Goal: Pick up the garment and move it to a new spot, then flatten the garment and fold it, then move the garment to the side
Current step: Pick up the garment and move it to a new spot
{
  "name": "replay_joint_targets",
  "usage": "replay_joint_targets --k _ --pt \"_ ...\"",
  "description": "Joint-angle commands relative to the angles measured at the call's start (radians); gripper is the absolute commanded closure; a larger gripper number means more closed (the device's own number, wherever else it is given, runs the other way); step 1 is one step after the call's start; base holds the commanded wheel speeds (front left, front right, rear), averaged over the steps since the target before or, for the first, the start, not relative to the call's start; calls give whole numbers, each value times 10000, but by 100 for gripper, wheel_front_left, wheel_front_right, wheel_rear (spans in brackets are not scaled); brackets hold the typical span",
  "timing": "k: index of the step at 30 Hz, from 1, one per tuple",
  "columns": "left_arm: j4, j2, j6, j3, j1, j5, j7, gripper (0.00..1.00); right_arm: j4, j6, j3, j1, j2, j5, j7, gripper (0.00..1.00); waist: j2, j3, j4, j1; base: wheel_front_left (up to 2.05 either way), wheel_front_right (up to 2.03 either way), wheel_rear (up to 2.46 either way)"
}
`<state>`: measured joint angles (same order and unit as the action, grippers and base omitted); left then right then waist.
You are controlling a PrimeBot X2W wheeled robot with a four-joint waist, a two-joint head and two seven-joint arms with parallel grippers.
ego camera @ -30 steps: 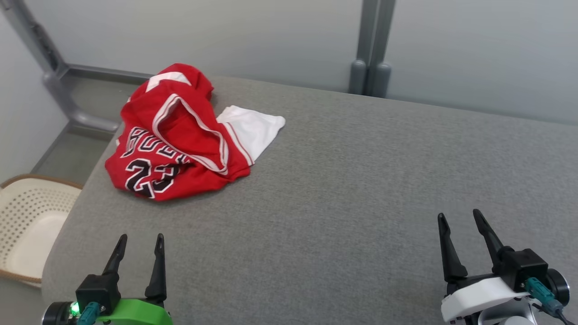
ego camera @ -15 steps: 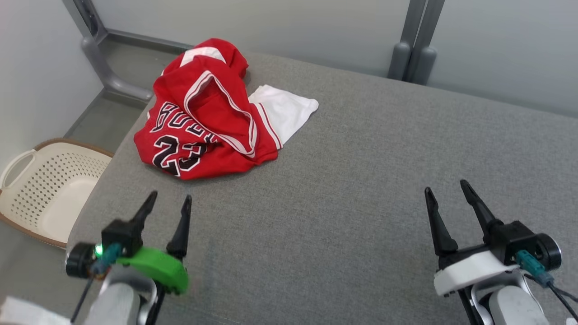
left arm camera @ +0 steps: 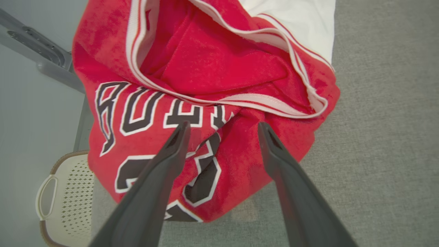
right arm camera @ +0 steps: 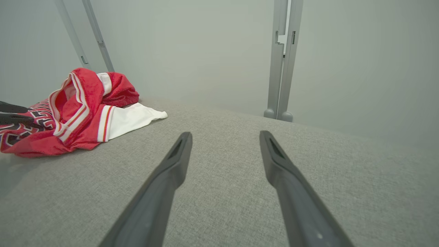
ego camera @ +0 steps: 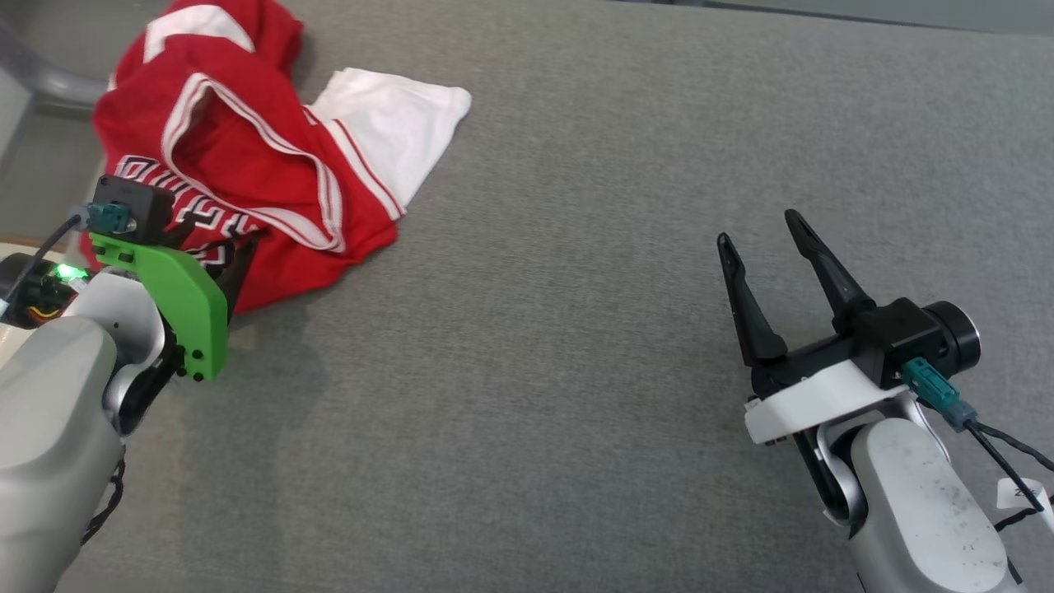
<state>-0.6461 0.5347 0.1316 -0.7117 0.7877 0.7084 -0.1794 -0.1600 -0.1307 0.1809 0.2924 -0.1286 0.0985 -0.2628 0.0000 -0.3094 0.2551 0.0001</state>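
The garment (ego camera: 247, 156) is a crumpled red jersey with black-and-white lettering and a white part, lying at the far left of the grey padded table (ego camera: 576, 371). My left gripper (ego camera: 210, 243), on its green mount, reaches over the jersey's near edge. In the left wrist view the left gripper (left arm camera: 223, 125) is open, its fingers straddling the printed number on the garment (left arm camera: 205, 61), with nothing clamped. My right gripper (ego camera: 758, 227) stands open over bare table at the right, far from the jersey. The right wrist view shows the right gripper (right arm camera: 225, 134) open and the garment (right arm camera: 68, 113) at far left.
A cream perforated basket (left arm camera: 65, 199) sits on the floor beyond the table's left edge. Grey frame posts (right arm camera: 283, 61) rise behind the table against a pale wall. The table's left edge runs close to the jersey.
The head camera has tilted down and shifted. My left arm has reached forward until its open fingers are over the jersey's near part. The right gripper has come down slightly and stays open.
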Motion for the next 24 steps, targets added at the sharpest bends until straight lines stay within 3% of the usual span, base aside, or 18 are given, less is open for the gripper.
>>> replay_joint_targets --k 1,4,8,9,10,18,20,24 --pt "-96 290 -18 -289 221 305 -165 0 -64 -3 68 196 57 64 -31 0 0 -1532 -1695 -1 0 0 0" --pt "-484 850 -20 -788 551 634 -312 0 -113 -3 231 325 112 140 -31 0 0 -1775 -2119 -1 0 0 0" --pt "-1038 925 -17 -1429 646 1105 -495 0 -153 -3 158 196 151 249 -31 0 0 -1900 -2403 -1 0 0 0" --pt "-1101 890 -3 -1622 586 1427 -766 61 -167 -3 135 122 168 276 -31 0 0 -1875 -2429 -1 0 0 0" --pt "-1096 851 14 -1818 520 1612 -1039 100 -169 -3 122 69 165 294 -31 0 0 -1847 -2434 -1 0 0 0" --pt "-327 1289 26 -2811 379 2813 -1370 100 -285 -3 -185 -282 249 440 -31 0 0 -1194 -2205 -1 0 0 0" --pt "204 1531 54 -2883 371 3154 -1263 100 -290 -3 -271 -433 282 473 -31 0 0 -931 -2114 -1 0 0 0" --pt "1290 2539 5 -2801 531 3581 -962 100 -359 -3 -367 -777 350 546 -31 0 0 -359 -1952 -1 0 0 0"
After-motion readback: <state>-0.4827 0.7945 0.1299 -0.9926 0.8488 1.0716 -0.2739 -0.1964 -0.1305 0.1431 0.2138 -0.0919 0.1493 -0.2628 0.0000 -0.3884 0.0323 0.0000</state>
